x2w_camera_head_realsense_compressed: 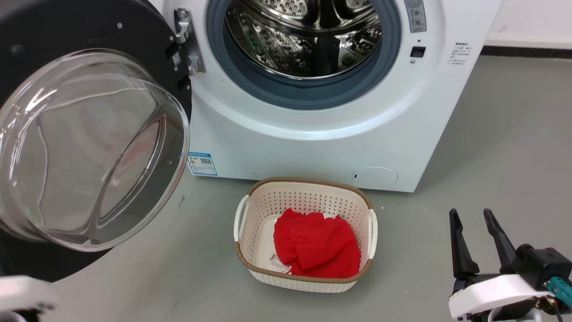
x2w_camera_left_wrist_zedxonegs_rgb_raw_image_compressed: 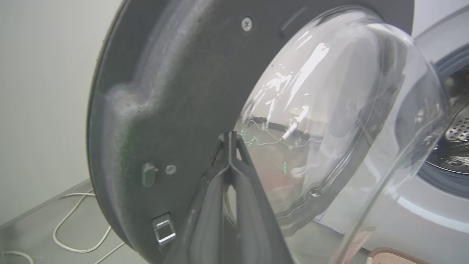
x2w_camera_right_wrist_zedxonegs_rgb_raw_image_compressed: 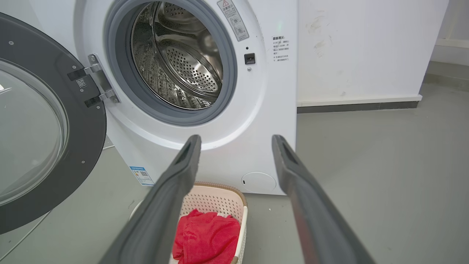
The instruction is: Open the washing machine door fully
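Last stage, prob — washing machine door hangs wide, left of washing machine. Empty left gripper pinched closed, tips nr door's inner face; right gripper spread. Next — push door outward to its stop.

Washing machine door: round, glossy black, bulging clear glass bowl at centre; swung wide open to the left on a metal hinge. Washing machine: white front-loader upright on grey floor, perforated steel drum exposed inside grey rubber ring, small blue label low at front.
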### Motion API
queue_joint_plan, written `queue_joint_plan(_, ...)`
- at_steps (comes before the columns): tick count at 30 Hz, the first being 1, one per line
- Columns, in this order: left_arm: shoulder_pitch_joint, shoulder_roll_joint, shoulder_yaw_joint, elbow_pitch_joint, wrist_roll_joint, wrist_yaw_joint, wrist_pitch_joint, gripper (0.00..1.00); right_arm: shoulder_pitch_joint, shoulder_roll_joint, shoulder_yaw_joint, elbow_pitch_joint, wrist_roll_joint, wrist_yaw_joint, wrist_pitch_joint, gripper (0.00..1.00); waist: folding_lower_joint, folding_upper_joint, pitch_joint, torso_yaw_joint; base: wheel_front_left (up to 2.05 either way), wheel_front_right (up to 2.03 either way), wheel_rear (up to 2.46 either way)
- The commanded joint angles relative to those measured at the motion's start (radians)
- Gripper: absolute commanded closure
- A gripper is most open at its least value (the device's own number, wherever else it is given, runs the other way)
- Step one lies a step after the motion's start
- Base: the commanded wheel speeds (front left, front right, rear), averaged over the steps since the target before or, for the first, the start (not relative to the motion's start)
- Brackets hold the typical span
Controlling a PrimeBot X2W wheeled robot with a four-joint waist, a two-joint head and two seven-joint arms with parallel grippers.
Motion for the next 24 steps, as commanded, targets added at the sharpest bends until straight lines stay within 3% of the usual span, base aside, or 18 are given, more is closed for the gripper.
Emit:
queue_joint_plan(1,0.041,-0.042,-0.009,-0.038,0.008,0.008,-0.006,1.00,0.010,0.002,0.000,-0.006,0.000,0.000,0.000,0.00,0.0000,-0.0001,-0.011,-0.002,0.00,0.00,0.00)
queue_joint_plan(2,0.059,-0.062,-0.014,-0.058,0.012,0.012,-0.006,1.00,0.014,0.002,0.000,-0.008,-0.001,0.000,0.001,0.00,0.0000,-0.0001,-0.015,-0.001,0.00,0.00,0.00)
queue_joint_plan(3,0.073,-0.076,-0.019,-0.079,0.016,0.010,-0.007,0.94,0.018,0.002,0.001,-0.010,-0.004,0.000,0.004,0.00,0.0000,-0.0001,-0.018,0.000,0.00,0.00,0.00)
queue_joint_plan(4,0.087,-0.095,-0.025,-0.099,0.021,0.010,-0.007,0.69,0.021,0.002,0.002,-0.012,-0.006,0.000,0.006,0.00,0.0000,-0.0001,-0.020,0.000,0.00,0.00,0.00)
queue_joint_plan(5,0.100,-0.118,-0.033,-0.117,0.025,0.012,-0.007,0.19,0.023,0.002,0.002,-0.014,-0.007,0.000,0.005,0.00,0.0000,-0.0001,-0.022,0.002,0.00,0.00,0.00)
queue_joint_plan(6,0.114,-0.137,-0.042,-0.134,0.034,0.014,-0.006,0.00,0.025,0.002,0.003,-0.015,-0.008,0.000,0.006,0.00,0.0000,-0.0001,-0.025,0.003,0.00,0.00,0.00)
queue_joint_plan(13,0.149,-0.226,-0.113,-0.221,0.114,0.000,-0.005,0.00,0.024,0.002,0.010,-0.021,-0.013,0.000,0.016,0.00,0.0000,-0.0001,-0.040,0.005,0.00,0.00,0.00)
queue_joint_plan(24,0.065,-0.271,-0.267,-0.185,0.245,-0.073,-0.005,0.00,0.014,0.002,0.029,-0.040,-0.032,0.000,0.025,0.00,0.0000,-0.0001,-0.054,-0.070,0.00,0.00,0.00)
